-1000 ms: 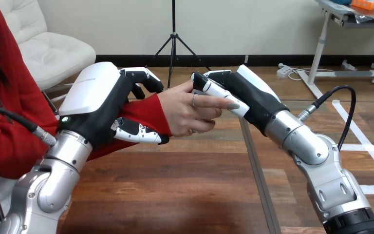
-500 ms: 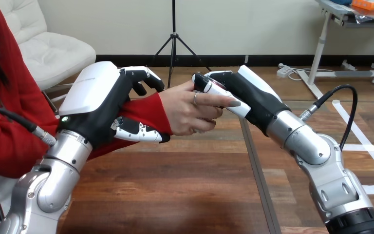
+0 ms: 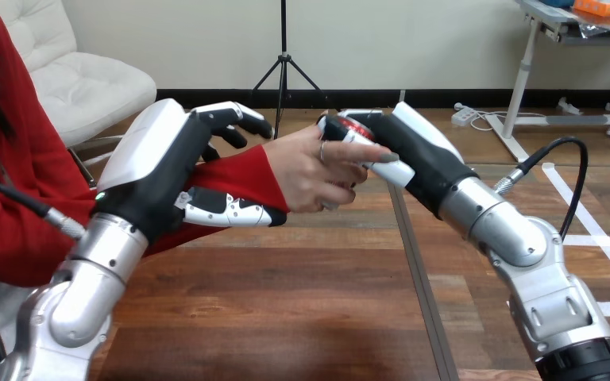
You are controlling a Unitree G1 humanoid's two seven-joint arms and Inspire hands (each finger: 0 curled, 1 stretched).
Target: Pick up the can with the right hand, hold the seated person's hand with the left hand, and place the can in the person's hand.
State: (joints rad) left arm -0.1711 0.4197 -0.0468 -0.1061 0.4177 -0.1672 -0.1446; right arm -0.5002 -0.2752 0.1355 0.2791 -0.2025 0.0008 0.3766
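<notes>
Handover: my left hand (image 3: 163,159) is loosely round the wrist (image 3: 242,175); my right hand (image 3: 421,159) curls round the can (image 3: 357,128), person's hand (image 3: 314,171) over its fingers (image 3: 393,173). Next I should ease them open.

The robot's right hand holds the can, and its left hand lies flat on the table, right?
No. The head view shows the left hand curled round the person's red-sleeved forearm. The right hand does hold the can, and the person's hand touches it too.
</notes>
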